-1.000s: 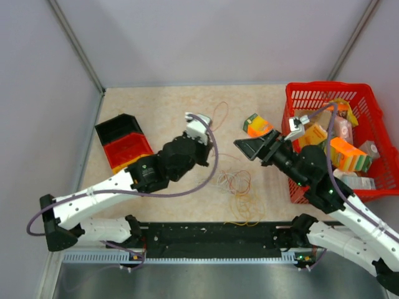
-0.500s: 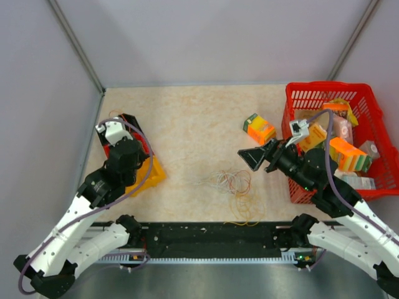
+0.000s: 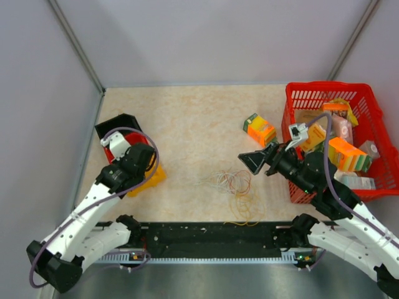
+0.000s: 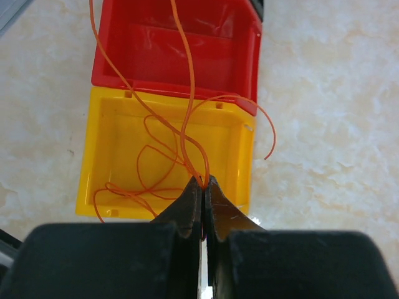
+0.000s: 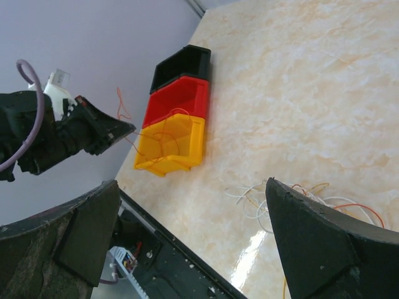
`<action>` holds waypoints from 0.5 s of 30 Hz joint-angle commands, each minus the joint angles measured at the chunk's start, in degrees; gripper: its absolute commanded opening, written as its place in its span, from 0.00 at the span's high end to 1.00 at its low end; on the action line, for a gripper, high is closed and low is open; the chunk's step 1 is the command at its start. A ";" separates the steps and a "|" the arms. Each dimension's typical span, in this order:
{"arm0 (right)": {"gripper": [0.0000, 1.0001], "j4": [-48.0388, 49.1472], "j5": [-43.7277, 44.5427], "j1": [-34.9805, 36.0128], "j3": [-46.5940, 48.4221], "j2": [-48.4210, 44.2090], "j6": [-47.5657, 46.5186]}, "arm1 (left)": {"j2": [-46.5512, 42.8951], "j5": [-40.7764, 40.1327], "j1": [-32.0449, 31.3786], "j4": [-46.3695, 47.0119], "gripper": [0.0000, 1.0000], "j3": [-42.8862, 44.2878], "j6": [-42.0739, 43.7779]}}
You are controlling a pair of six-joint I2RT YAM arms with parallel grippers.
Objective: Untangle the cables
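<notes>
Pinches one orange cable (image 4: 185,112) in left hand (image 4: 202,187) over yellow bin (image 4: 91,156), right hand (image 3: 249,160) spread; leaves remaining tangle (image 3: 234,184) near-centre on counter (image 3: 187,118).

Black bin (image 5: 187,61), red bin (image 5: 181,99), yellow bin (image 5: 174,148) in row; orange box (image 3: 260,129) beside red basket (image 3: 324,94).

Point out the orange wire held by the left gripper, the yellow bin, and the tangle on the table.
orange wire (image 4: 201,179): left wrist view, the pinched stretch.
yellow bin (image 4: 90,156): left wrist view, its left wall.
tangle (image 3: 232,182): top view, middle of the loops.
</notes>
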 commanded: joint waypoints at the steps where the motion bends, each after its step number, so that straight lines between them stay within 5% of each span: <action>1: 0.01 1.72 -0.19 -0.39 -0.61 -0.69 -0.20 | 6.00 4.66 5.76 1.19 1.00 -0.78 -3.66; 15: 0.01 2.16 -0.37 -0.30 -2.10 0.10 -0.20 | 15.60 32.42 23.08 16.12 1.00 -10.00 -7.88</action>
